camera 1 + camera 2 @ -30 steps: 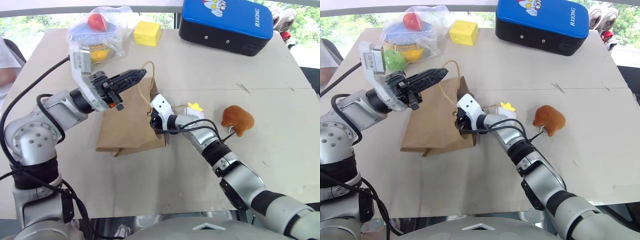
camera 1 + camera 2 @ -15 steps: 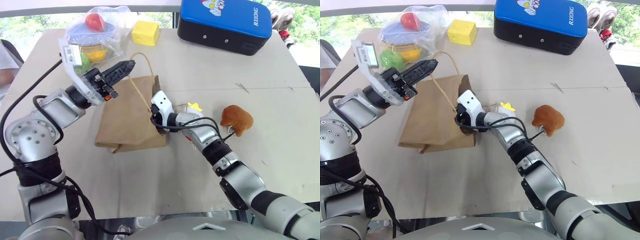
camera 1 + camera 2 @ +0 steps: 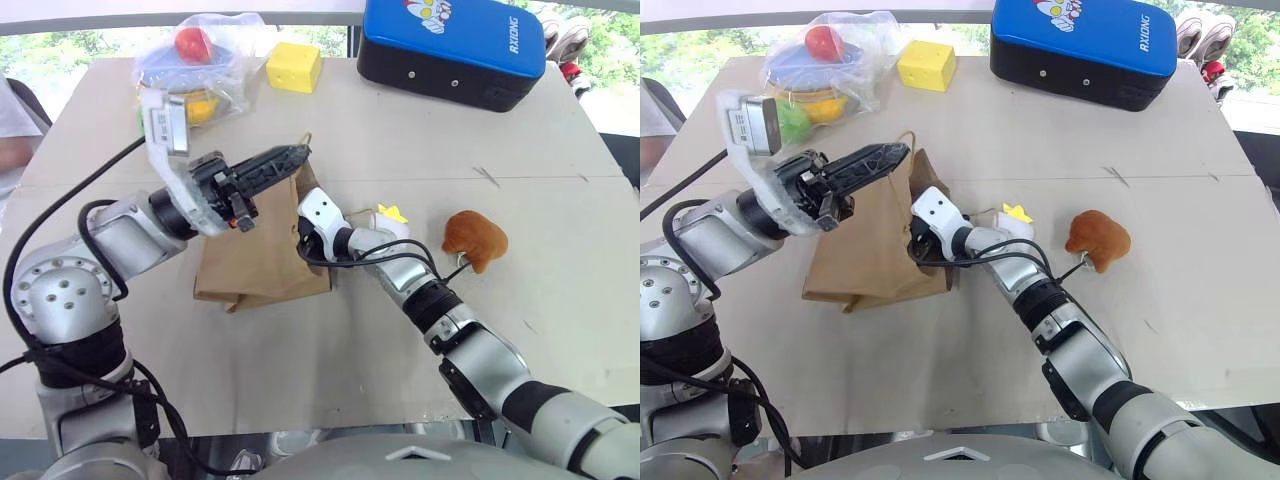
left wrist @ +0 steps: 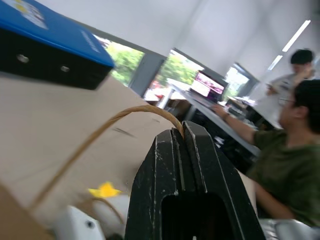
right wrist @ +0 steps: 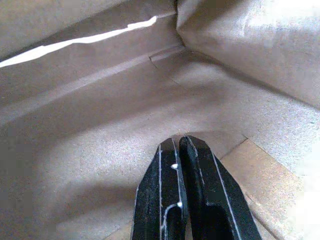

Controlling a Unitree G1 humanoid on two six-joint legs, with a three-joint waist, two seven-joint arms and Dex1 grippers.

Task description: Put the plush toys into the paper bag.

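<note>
The brown paper bag (image 3: 250, 255) lies flat on the table with its mouth toward the right. My left gripper (image 3: 298, 152) hovers over that mouth, shut on one twisted loop handle (image 4: 125, 114), which runs out from between its fingertips. My right gripper (image 5: 179, 141) is shut and empty, pushed inside the bag's mouth with brown paper all around it. The white plush toy with a yellow crown (image 3: 390, 216) lies just behind my right forearm, partly hidden. Further right, the brown fuzzy plush toy (image 3: 475, 238) sits on the table, apart from both grippers.
A yellow cheese block (image 3: 294, 66) and a clear plastic bag of colourful toys (image 3: 195, 58) sit at the back left. A blue case (image 3: 455, 45) stands at the back right. A person's sleeve (image 3: 8, 125) shows at the left edge, and people sit beyond the table (image 4: 280, 145).
My left gripper pulled the handle away to the left, then swung back right over the bag's mouth. The right gripper stayed in the mouth.
</note>
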